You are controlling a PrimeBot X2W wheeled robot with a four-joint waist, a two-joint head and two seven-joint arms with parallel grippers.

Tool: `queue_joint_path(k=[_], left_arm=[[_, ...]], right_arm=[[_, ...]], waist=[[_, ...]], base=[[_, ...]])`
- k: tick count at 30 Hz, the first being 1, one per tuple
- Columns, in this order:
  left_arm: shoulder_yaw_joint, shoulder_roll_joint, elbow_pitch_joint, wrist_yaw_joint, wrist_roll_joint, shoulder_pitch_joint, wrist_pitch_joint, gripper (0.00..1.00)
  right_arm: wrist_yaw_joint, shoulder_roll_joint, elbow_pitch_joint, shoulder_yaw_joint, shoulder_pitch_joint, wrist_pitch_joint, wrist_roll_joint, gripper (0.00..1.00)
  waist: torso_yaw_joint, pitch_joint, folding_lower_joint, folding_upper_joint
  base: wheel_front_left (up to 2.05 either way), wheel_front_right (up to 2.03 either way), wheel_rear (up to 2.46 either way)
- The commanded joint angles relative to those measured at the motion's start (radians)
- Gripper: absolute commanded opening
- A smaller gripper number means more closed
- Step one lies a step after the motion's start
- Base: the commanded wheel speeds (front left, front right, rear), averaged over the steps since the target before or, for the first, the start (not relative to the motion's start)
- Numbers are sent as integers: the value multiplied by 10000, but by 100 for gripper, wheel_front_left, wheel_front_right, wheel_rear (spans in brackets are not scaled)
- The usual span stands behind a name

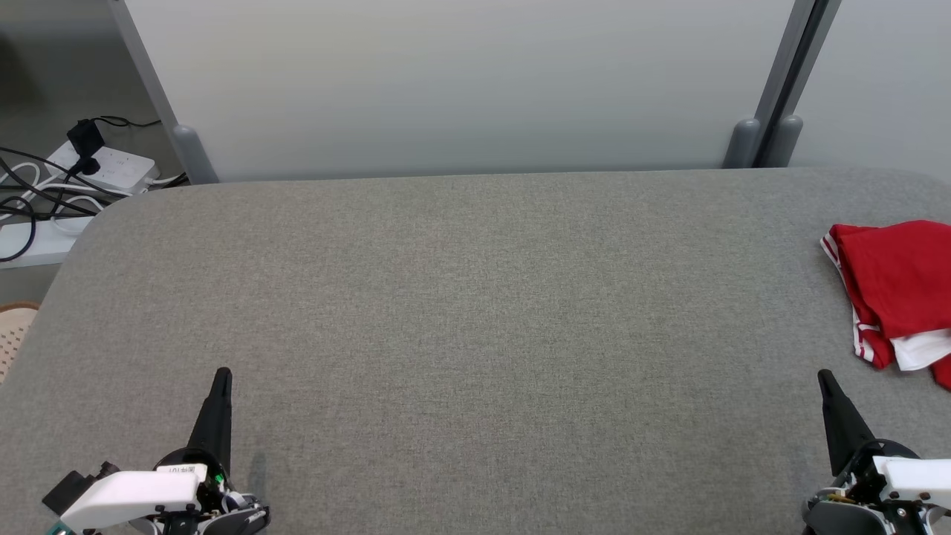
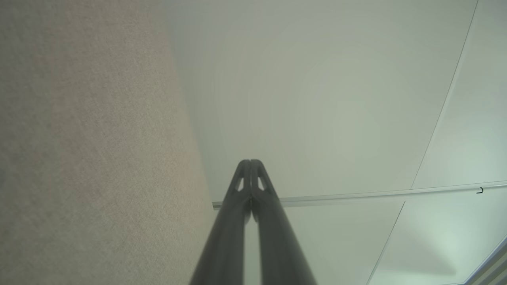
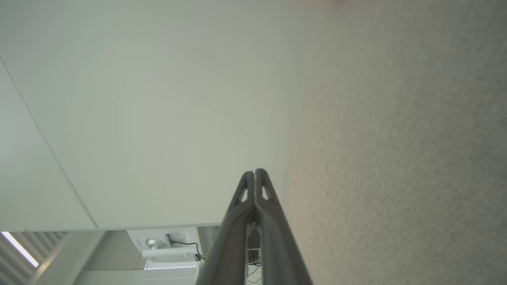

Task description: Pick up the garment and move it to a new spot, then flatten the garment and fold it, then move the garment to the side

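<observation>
Right gripper [image 1: 825, 379]: fingers pressed together, nothing held; parked low at the near right of the worktop [image 1: 475, 297], tips pointing away from the robot. Same closed pair rising in the right wrist view [image 3: 254, 174].

Left gripper [image 1: 221, 375]: likewise closed and empty, near left, well apart from the garment; closed tips confirmed in the left wrist view [image 2: 250, 164].

Garment [image 1: 903, 275]: red cloth with white stripe trim and a white patch at its near edge, lying bunched or loosely doubled on the worktop at the far right, beyond and to the right of the right gripper, not touching it.

Surroundings: grey fabric worktop; pale partition panel [image 1: 461, 82] behind; power strip [image 1: 111, 167] and dark cables [image 1: 22, 200] on the floor at the far left.

Risks, as judged: closed tips nudging the cloth instead of pinching it; a pinch taking a single layer only, letting the rest unfurl or drag; cloth sliding off the right side if pulled outward.

Hidden or unclear: right part of the garment cut off by the picture edge; garment type and fold state undetermined; tan woven object [image 1: 11, 327] at the left edge cut off, unidentified.
</observation>
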Motion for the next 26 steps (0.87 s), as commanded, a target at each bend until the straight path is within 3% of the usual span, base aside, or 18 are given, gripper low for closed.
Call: queue_joint_path(k=[1,26], left_arm=[[331,106,-224,-83,-44,-531,63,0],[330,106,-225,-83,-45,-530,62,0]], right_arm=[[46,-115,-268,146,-447,123,-45,0],[46,-105,-268,131,-449,135,-57,0]], waist=[[0,0,0,0],[0,0,0,0]], base=[[0,0,0],[0,0,0]])
